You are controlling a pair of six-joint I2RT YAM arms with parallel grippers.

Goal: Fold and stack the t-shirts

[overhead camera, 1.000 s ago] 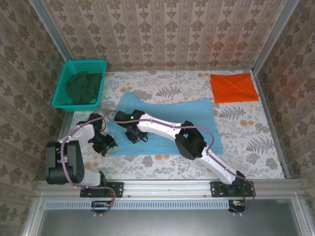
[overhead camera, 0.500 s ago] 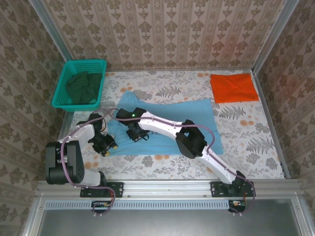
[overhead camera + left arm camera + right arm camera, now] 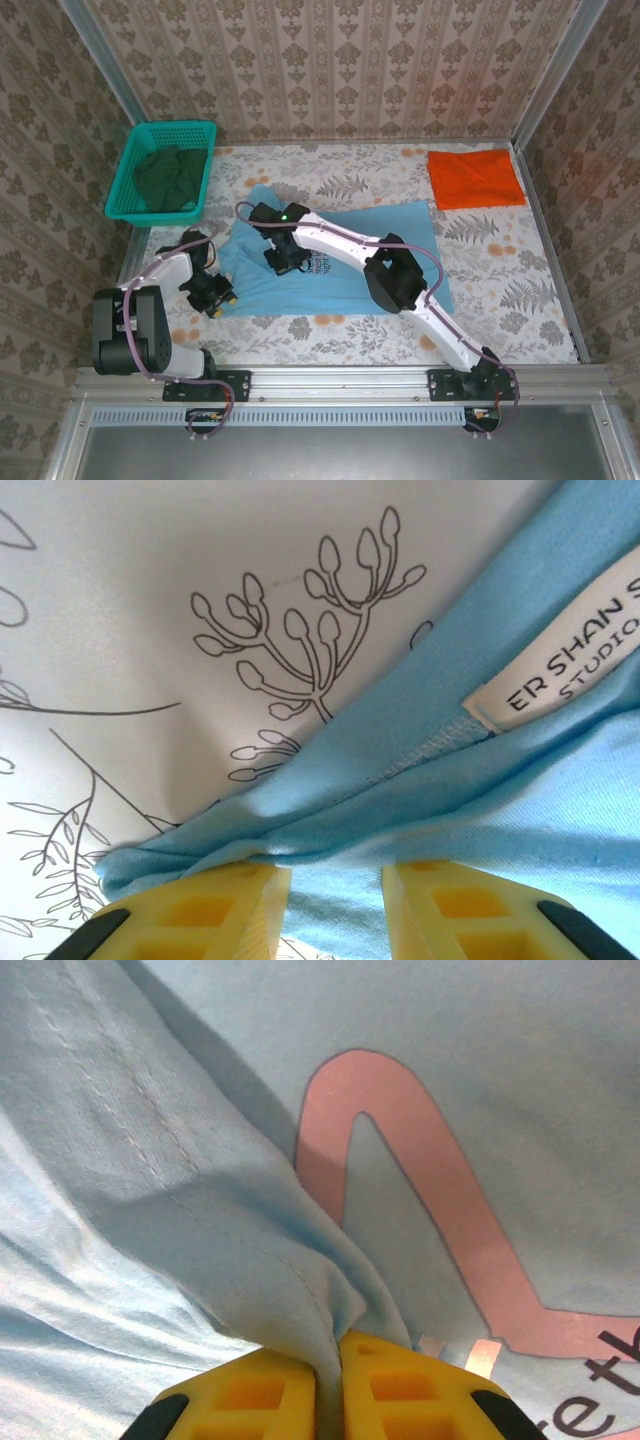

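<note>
The light-blue t-shirt lies spread across the middle of the table, with dark lettering showing near my right gripper. In the right wrist view that gripper is shut on a raised fold of the blue cloth, beside a pink printed outline. My left gripper sits at the shirt's near left corner. In its wrist view the yellow fingers stand apart, and the gripper is open with blue cloth lying in the gap, near a white label. The orange t-shirt lies folded at the back right.
A green basket holding dark green cloth stands at the back left. Patterned walls close in the table on three sides. Floral tablecloth shows bare at the near right.
My right gripper closed on the blue cloth and drew it up and towards the back right, uncovering the lettering. The left arm stayed put, its fingers narrowing slightly.
</note>
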